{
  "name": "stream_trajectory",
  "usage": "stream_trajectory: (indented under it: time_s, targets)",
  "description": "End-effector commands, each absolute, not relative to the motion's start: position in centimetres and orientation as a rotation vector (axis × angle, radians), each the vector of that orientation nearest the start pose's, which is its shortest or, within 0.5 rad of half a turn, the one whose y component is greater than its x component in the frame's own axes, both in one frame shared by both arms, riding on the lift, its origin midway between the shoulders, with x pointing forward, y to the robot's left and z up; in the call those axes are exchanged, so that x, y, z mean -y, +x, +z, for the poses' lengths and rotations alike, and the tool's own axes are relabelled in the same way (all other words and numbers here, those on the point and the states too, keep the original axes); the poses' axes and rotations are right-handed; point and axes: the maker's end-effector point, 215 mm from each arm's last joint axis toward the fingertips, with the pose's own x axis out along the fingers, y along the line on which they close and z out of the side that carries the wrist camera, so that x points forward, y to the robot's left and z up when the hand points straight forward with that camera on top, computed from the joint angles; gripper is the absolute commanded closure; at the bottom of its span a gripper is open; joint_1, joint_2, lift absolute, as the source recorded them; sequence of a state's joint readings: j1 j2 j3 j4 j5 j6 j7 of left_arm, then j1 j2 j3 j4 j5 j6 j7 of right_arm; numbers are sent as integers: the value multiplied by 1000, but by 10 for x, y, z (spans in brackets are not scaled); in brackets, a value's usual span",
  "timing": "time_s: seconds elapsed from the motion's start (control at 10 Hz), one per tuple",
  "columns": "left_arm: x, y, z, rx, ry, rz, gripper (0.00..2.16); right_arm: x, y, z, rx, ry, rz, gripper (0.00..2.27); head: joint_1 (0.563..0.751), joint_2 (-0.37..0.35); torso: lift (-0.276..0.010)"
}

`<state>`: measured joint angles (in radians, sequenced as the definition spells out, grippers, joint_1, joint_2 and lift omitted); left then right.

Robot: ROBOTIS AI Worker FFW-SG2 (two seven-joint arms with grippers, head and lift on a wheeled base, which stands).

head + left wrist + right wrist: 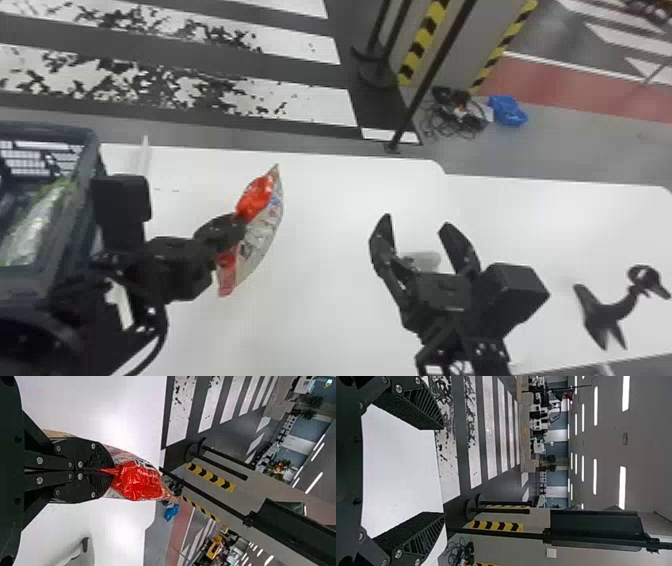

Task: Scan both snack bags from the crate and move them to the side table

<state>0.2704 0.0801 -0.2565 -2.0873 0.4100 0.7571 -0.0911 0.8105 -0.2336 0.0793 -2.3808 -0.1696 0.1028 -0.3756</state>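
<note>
In the head view my left gripper [227,232] is shut on a red and white snack bag [262,232], held over the white table just right of the crate [90,200]. Seen from the left wrist, the gripper [105,472] pinches the red part of the bag [138,482] between its pads. Another snack bag, green and silver [37,222], lies inside the crate. My right gripper [417,230] stands open over the middle of the table with nothing between its fingers; its two spread fingers also show in the right wrist view [443,471].
A black stand with an empty ring-shaped holder is on the white table [320,320] at the right. A small whitish object [425,260] lies behind the right gripper. Beyond the table's far edge stand dark posts [425,85] and a striped panel.
</note>
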Motion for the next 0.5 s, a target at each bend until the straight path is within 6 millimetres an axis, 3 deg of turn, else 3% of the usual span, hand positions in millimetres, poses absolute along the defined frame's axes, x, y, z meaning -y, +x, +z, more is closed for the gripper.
stream_trajectory:
  time_s: [0.0,0.2,0.4]
  targets:
    - [14,421,-416,-570,-290,-575,1740,257,360,-315,-129,28,-157,171,695,-343,-29]
    - [50,412,-427,-588,-223,-621,1740,266,360,-312,-120,20,-181,171,695,-350,-29]
    - [73,408,-439,-602,-146,-646,1740,278,359,-309,-104,17,-213,171,695,-350,-29]
